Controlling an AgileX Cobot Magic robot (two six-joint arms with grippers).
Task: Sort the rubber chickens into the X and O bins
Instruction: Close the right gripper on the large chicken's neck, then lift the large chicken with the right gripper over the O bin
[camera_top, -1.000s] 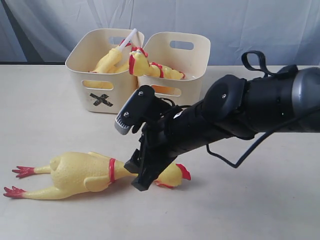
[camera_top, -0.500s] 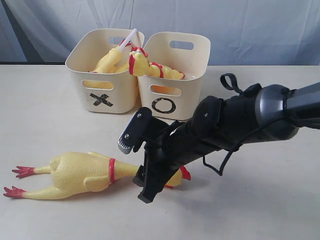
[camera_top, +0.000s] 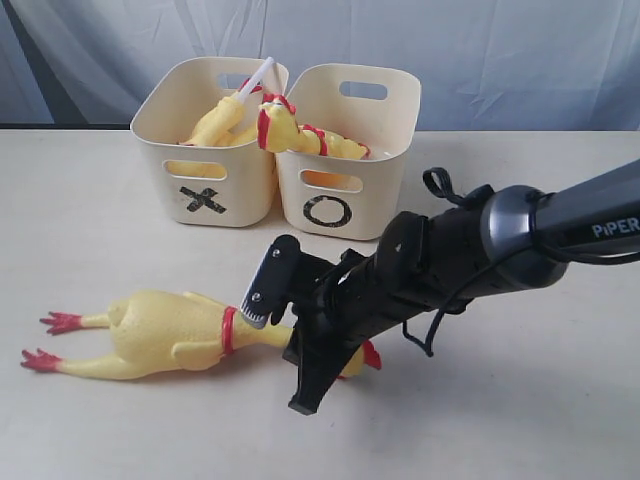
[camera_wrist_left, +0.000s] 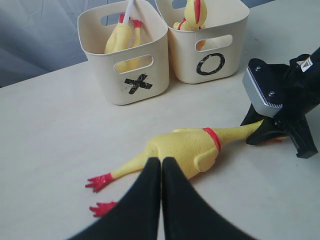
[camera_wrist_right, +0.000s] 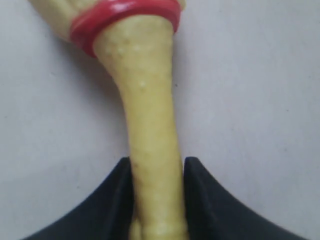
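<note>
Where the big chicken (camera_top: 170, 335) is lying: flat on the worktop (camera_top: 90, 230), in front of both bins.
Right gripper (camera_wrist_right: 156, 172): closing on that chicken's neck just beside the red ring (camera_wrist_right: 125, 15), one finger on each side.
Left gripper (camera_wrist_left: 161, 167): pointing toward the chicken's body, fingers pressing together, gripping nothing.
X bin (camera_top: 205, 170): holding a small chicken (camera_top: 222, 118) with a white tube (camera_top: 258, 75).
O bin (camera_top: 345, 190): holding a third chicken (camera_top: 300, 135), its head leaning over the rim.
</note>
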